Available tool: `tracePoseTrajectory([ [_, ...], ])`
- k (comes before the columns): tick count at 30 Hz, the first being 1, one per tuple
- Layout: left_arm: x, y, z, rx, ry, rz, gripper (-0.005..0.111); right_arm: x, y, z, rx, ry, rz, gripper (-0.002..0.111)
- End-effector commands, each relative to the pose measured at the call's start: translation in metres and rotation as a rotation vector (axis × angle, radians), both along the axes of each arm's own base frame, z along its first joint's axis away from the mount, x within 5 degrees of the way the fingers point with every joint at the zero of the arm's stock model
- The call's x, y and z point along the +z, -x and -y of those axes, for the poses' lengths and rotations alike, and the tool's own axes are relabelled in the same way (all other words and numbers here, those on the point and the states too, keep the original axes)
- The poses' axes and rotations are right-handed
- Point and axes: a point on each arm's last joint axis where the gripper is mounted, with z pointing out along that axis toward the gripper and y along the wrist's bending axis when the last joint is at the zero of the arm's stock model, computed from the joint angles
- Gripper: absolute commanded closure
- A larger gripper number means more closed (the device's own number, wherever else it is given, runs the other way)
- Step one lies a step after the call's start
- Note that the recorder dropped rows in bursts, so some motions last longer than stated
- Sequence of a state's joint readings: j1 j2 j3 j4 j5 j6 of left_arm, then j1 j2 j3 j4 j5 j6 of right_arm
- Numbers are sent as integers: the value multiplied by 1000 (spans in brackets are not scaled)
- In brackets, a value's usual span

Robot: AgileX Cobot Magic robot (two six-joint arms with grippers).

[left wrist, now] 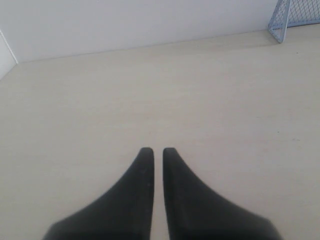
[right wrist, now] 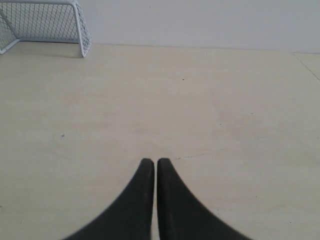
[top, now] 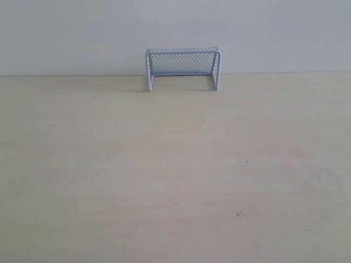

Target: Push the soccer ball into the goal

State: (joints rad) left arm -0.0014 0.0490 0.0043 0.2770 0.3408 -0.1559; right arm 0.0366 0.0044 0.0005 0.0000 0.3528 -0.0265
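Observation:
The pale blue-grey goal (top: 182,67) stands at the far edge of the table against the wall, its mouth facing the near side. One corner of the goal (left wrist: 292,17) shows in the left wrist view, and the goal (right wrist: 45,25) also shows in the right wrist view. The soccer ball is in none of the views. My left gripper (left wrist: 154,151) is shut, with nothing between its black fingers. My right gripper (right wrist: 152,162) is shut too, also with nothing in it. Neither gripper appears in the exterior view.
The light wooden table (top: 175,175) runs back to a white wall (top: 82,33). Small dark specks (top: 238,213) mark the wood. The table's left corner meets a side wall in the left wrist view.

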Motion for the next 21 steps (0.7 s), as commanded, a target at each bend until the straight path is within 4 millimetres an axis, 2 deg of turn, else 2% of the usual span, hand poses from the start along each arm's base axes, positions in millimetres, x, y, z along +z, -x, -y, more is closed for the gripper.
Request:
tracePoseTrajectory([
  [1, 1, 0, 1, -6, 8, 3, 100, 1, 0, 1, -5, 15, 8, 108],
  [21, 1, 0, 1, -6, 8, 3, 100, 1, 0, 1, -7, 8, 15, 108],
])
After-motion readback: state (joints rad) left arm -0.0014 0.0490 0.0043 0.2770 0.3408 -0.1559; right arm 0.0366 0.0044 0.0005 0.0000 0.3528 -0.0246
